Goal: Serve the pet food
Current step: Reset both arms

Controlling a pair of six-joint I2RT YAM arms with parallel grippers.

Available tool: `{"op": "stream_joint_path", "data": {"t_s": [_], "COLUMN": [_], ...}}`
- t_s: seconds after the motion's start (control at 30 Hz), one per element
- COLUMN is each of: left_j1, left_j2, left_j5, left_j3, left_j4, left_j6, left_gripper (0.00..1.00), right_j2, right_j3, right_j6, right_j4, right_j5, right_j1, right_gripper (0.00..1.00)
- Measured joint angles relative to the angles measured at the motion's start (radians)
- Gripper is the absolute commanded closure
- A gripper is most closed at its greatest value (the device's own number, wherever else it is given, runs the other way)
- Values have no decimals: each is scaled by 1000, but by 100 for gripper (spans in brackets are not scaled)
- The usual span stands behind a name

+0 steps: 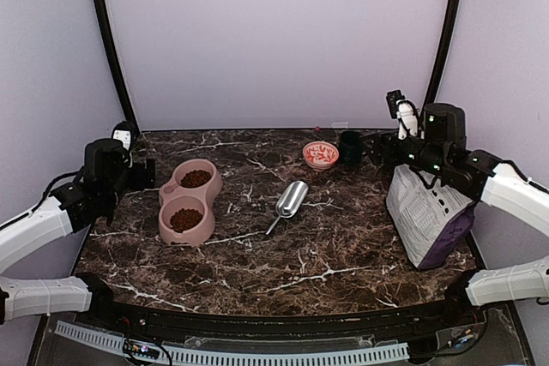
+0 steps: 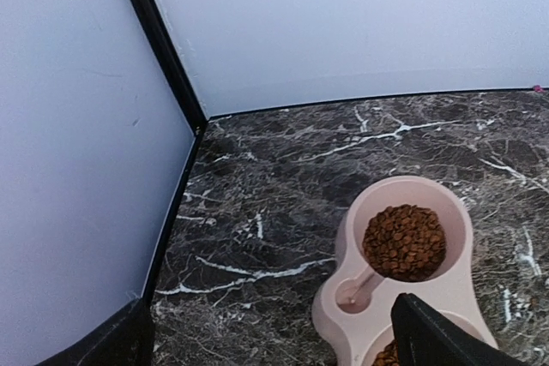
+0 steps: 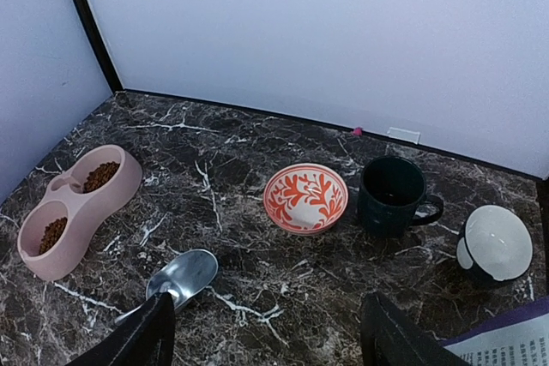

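Spread wide at the bottom edge of the left wrist view, the left gripper (image 2: 270,340) has nothing between its fingers but the marble table (image 2: 283,177). The pet food (image 2: 403,242) heaps in the far cup of the pink double bowl (image 2: 459,285), at about 1 o'clock from the midpoint of those fingers. A sliver more shows in the near cup beside the right-hand fingertip. From above, both heaps lie at 3 to 4 o'clock of this gripper, near it but apart.

The right gripper (image 3: 273,336) also stands well open and holds nothing. The kibble is well apart from it, at 9 to 10 o'clock across the table, beyond the metal scoop (image 3: 182,273). The orange-patterned bowl (image 3: 305,198) and dark mug (image 3: 392,195) sit toward its 12 and 1 o'clock. The purple-and-white bag (image 1: 426,212) stands under the right arm.
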Motion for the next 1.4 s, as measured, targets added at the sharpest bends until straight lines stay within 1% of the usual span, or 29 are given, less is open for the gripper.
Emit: {"op": "stream_joint_path", "data": {"t_s": [0.13, 0.2, 0.27, 0.33, 0.4, 0.47, 0.63, 0.7, 0.8, 0.97, 1.17, 1.23, 1.33, 1.4], "left_j1": [33, 60, 101, 140, 196, 256, 362, 388, 418, 447, 448, 448, 448, 448], "left_j2": [-32, -32, -12, 30, 103, 178, 350, 404, 443, 452, 467, 507, 627, 664], "left_j5": [-63, -67, -63, -54, -21, 26, 140, 183, 235, 312, 401, 421, 437, 443], "left_j3": [-203, -290, -384, -423, -436, -442, -467, -470, -468, -452, -450, -452, -462, -462], "left_j4": [219, 332, 484, 576, 667, 760, 964, 1019, 1089, 1114, 1160, 1221, 1348, 1334], "left_j6": [43, 72, 109, 130, 140, 142, 142, 144, 145, 143, 111, 103, 99, 95], "left_gripper": [1, 1, 1, 1, 1, 1, 1, 1, 1, 1, 1, 1, 1, 1], "right_j2": [-2, -7, -17, -27, -40, -53, -86, -98, -117, -141, -158, -158, -162, -169], "right_j3": [-37, -46, -53, -59, -66, -75, -90, -92, -92, -92, -89, -85, -75, -66], "right_j6": [10, 12, 15, 15, 16, 20, 40, 50, 67, 82, 81, 79, 74, 66], "right_j4": [11, 16, 24, 28, 29, 31, 28, 28, 28, 27, 21, 12, -4, -14], "right_j5": [-14, -15, -15, -17, -18, -18, -18, -18, -11, 19, 71, 80, 92, 100], "right_j1": [0, 1, 2, 2, 2, 2, 2, 2, 2, 2, 2, 2, 2, 2], "right_gripper": [25, 24, 24, 22, 21, 19, 17, 17, 16, 15, 14, 14, 14, 14]}}
